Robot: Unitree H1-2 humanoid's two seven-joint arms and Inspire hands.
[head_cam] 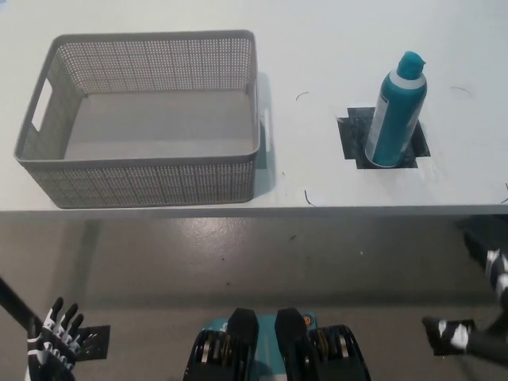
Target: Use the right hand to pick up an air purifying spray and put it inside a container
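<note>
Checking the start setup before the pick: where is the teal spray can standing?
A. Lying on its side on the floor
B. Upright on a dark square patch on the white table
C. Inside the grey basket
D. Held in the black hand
B: the spray can stands upright on the dark patch on the table, right of the empty basket and held by neither hand.

A white table [333, 32] bears a dark square patch [353, 139], perhaps tape, above a grey floor [238, 262].
</note>
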